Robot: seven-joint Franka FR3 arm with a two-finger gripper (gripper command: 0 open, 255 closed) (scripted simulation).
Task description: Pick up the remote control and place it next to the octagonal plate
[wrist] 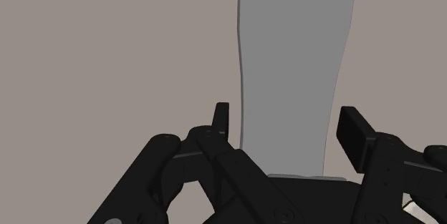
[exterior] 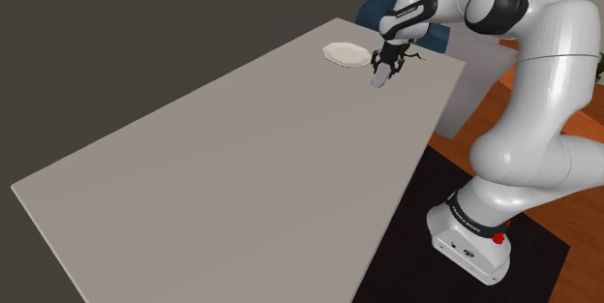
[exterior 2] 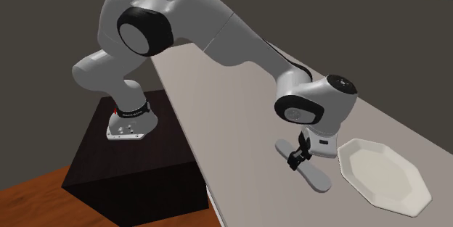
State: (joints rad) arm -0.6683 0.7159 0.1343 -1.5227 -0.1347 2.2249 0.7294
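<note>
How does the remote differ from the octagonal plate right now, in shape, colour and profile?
The remote is long and narrow; the plate is broad and eight-sided. The remote is mid grey, the plate off-white. The remote is a plain flat slab, while the plate has a raised rim around a shallow well. Both are at the same end of the table, close beside each other.

The table (exterior: 242,156) is smooth and matt; the remote (wrist: 297,65) plain matt grey. The plate (exterior 2: 381,171), lower right in the second exterior view, is perhaps glazed ceramic. The arm (exterior: 542,88) has a glossy shell.
</note>
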